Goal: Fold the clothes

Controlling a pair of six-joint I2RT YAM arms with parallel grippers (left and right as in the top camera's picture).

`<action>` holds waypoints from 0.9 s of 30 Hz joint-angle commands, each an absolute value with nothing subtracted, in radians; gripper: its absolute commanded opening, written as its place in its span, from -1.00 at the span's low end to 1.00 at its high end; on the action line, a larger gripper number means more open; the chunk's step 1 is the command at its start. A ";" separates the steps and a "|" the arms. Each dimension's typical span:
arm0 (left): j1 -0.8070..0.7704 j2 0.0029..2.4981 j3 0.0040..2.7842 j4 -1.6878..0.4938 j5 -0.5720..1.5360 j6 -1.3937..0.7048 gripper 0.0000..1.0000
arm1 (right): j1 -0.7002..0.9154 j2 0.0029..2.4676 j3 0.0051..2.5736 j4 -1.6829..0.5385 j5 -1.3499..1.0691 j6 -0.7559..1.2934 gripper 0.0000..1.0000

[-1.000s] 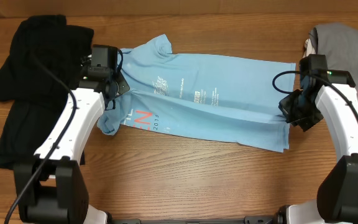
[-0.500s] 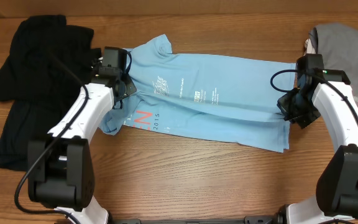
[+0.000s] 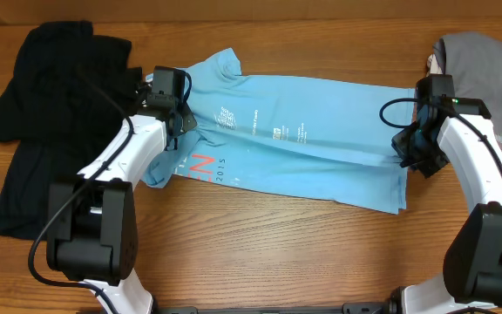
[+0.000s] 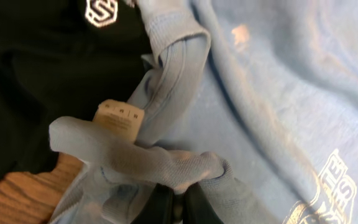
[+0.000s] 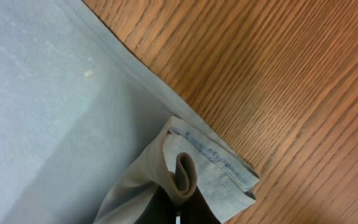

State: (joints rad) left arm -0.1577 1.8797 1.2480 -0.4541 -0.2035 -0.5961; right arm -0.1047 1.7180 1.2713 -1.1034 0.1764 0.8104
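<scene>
- The light blue T-shirt point(image 3: 312, 161) lies flat across the middle of the table point(image 3: 260, 262). Its collar end is at the left and its bottom edge at the right.
- The side that faces up has rows of small white text. Near the lower left there are bigger red letters with "2015" beside them.
- A long crease runs through the cloth from the left part to the right edge.
- The left end of the T-shirt touches the black shirt point(image 3: 42, 113). A grey garment point(image 3: 486, 61) lies near the right end, at the far corner of the table.
- The overhead view shows the left gripper point(image 3: 179, 122) at the collar end and the right gripper point(image 3: 405, 155) at the right edge. In this view the wrists hide the jaws.
- The left wrist view shows what the overhead one cannot. The left gripper is pressed together on a bunch of light blue cloth by the collar.
- Just above this bunch there is a small beige label point(image 4: 118, 116). A white logo point(image 4: 100, 10) shows on the black shirt behind, and a bit of bare wood shows at the lower left.
- The right wrist view shows the right gripper pinching a small rolled fold at the corner of the T-shirt. The stitched hem point(image 5: 213, 160) lies just beside it, and bare wood fills the rest.
</scene>
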 commanded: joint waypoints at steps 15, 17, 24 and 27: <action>-0.163 1.890 1.259 -0.398 -0.299 -0.593 -0.62 | -0.108 1.720 1.250 -1.112 0.261 0.806 -0.92; -0.163 1.890 1.259 -0.398 -0.299 -0.582 -0.41 | -0.108 1.721 1.250 -1.113 0.262 0.806 -0.89; -0.163 1.890 1.259 -0.403 -0.300 -0.517 -0.04 | -0.108 1.721 1.250 -1.120 0.261 0.806 -0.48; -0.162 1.890 1.259 -0.405 -0.304 -0.492 0.00 | -0.108 1.721 1.250 -1.124 0.261 0.806 -0.09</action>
